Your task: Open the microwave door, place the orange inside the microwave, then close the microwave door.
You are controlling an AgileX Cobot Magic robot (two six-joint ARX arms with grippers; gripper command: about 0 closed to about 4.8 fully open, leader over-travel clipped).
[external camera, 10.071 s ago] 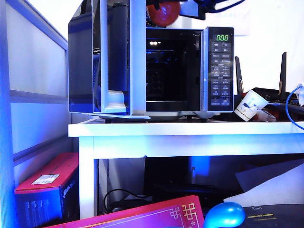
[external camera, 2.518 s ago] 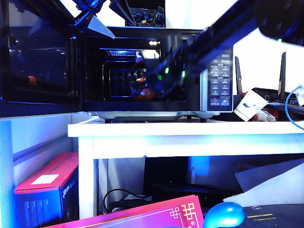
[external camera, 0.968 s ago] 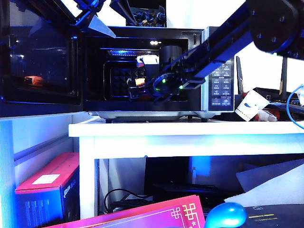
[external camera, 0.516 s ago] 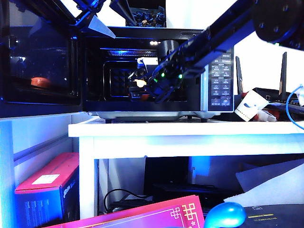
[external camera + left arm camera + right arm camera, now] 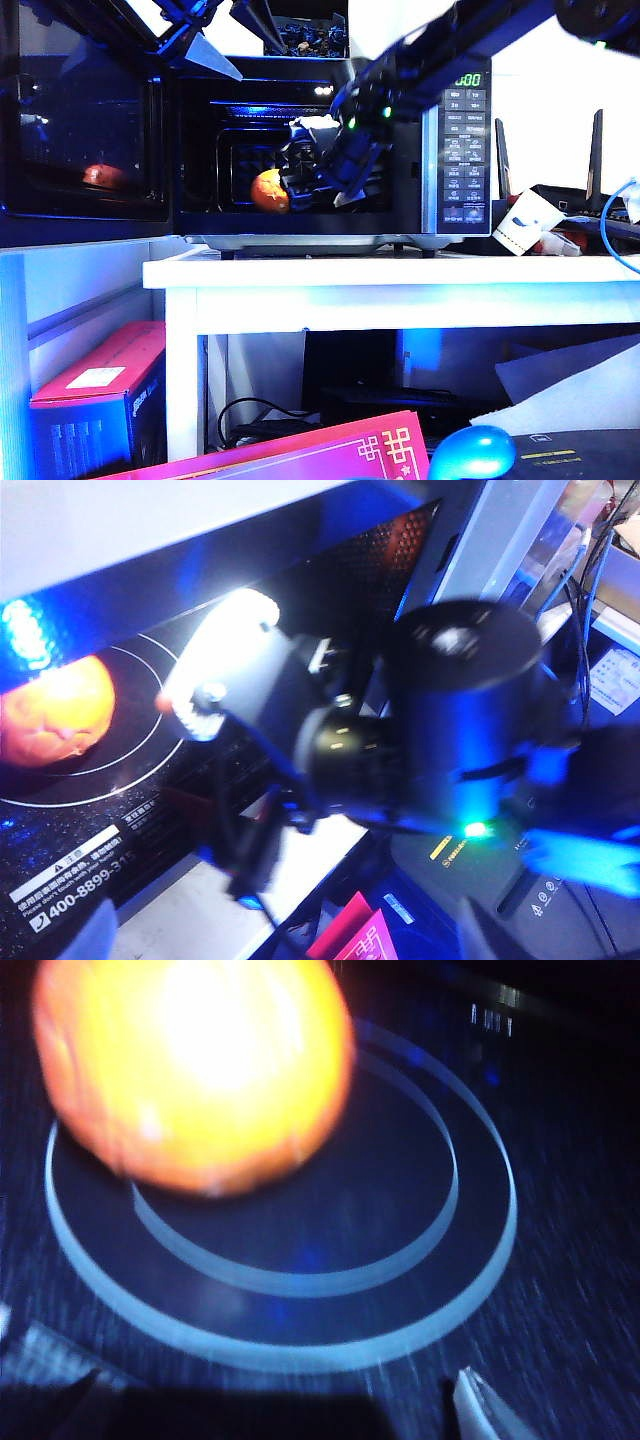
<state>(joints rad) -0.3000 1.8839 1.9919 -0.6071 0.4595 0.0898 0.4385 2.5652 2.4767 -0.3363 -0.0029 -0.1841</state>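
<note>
Inside, the orange (image 5: pixel 268 191) rests on the floor of the microwave (image 5: pixel 330 150), toward the left of the cavity, on the ringed circular markings seen in both wrist views. The microwave door (image 5: pixel 85 115) stands swung open to the left of the exterior view, its dark glass carrying a small orange reflection. The right tool (image 5: pixel 325 185), on the arm that slants down from the upper right of the exterior view, is within the cavity just beside the fruit and not gripping it; its jaws stand wide, with only a pale fingertip (image 5: pixel 480 1405) showing at the edge of the right wrist view, well apart from the orange (image 5: pixel 195 1070). The left tool (image 5: pixel 205 40) sits high at the top left of the exterior view, by the upper edge of the open door; its jaws are spread wide and empty. The left wrist view looks down on the right arm's camera ring light and dark wrist housing above the cavity floor, with the orange (image 5: pixel 55 710) lying off to one side. The microwave sits on a white tabletop (image 5: pixel 400 275), its keypad and green display (image 5: pixel 467 80) lit at right.
</note>
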